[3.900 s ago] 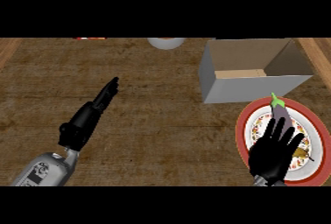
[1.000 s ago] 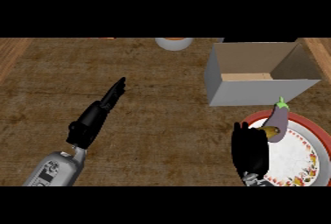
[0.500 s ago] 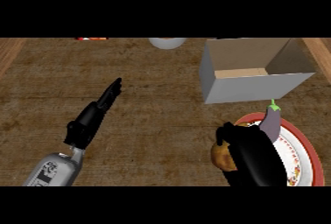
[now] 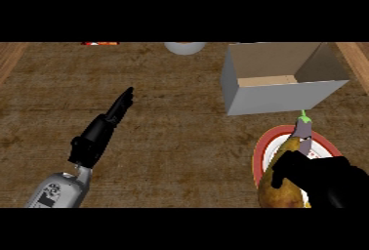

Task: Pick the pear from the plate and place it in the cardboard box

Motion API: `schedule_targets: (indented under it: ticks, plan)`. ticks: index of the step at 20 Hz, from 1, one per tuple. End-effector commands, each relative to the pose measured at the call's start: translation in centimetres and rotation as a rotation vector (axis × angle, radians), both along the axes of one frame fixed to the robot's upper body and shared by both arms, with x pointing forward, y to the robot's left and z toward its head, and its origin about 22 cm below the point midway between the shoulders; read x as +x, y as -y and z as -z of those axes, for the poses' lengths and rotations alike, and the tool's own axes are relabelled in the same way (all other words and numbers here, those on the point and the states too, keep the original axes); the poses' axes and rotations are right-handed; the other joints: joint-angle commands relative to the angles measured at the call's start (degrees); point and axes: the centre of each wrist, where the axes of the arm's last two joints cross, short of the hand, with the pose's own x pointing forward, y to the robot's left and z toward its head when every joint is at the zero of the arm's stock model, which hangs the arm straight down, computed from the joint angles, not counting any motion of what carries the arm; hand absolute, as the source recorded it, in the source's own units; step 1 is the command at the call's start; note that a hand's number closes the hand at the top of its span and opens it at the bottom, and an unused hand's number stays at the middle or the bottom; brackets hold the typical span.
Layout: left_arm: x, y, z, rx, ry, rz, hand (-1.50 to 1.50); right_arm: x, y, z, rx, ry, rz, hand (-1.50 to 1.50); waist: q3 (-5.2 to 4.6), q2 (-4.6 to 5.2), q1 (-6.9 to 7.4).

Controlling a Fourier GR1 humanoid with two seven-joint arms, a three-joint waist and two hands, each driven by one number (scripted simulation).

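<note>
A brownish-yellow pear [image 4: 279, 190] is held at the lower right, over the left part of the red-rimmed plate [image 4: 258, 155]. My right hand [image 4: 324, 178] is curled round the pear from the right and hides part of it. A small purple eggplant with a green stem [image 4: 302, 128] lies at the plate's far edge. The open cardboard box [image 4: 279, 78] stands just beyond the plate, at the upper right. My left hand [image 4: 108, 122] rests at the left, fingers straight and pointing away, holding nothing.
A white bowl [image 4: 185, 47] shows at the far edge, middle. A small red object [image 4: 99, 43] lies at the far left edge. Wooden borders run along both sides of the counter.
My right hand went from lying flat over the plate to curling round the pear, which now shows lifted at the plate's left side. The left arm stayed where it was.
</note>
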Motion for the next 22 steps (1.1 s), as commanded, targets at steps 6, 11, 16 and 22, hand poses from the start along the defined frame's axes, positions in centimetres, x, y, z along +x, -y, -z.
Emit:
schedule_targets:
  ticks: [6, 11, 16, 22]
  plan:
    - [-0.2, 1.2, 0.8, -0.014, 0.018, 0.011, 0.00, -0.8, 1.7, -4.5, 0.195, 0.102, 0.086, 1.50, 0.02, 0.28, 0.24]
    - [0.3, -0.6, -0.7, 0.004, 0.018, 0.024, 0.00, 1.5, 1.8, -6.4, 0.187, 0.129, 0.150, 1.50, 0.04, 0.20, 0.65]
    - [0.5, 0.9, 0.6, -0.014, -0.008, 0.011, 0.00, 5.1, 2.3, -9.4, 0.223, 0.121, 0.166, 1.50, 0.01, 0.23, 0.54]
    - [-0.3, -1.3, 1.0, -0.016, -0.010, 0.034, 0.00, 10.1, 3.9, -10.1, 0.286, 0.091, 0.196, 1.50, 0.03, 0.30, 1.03]
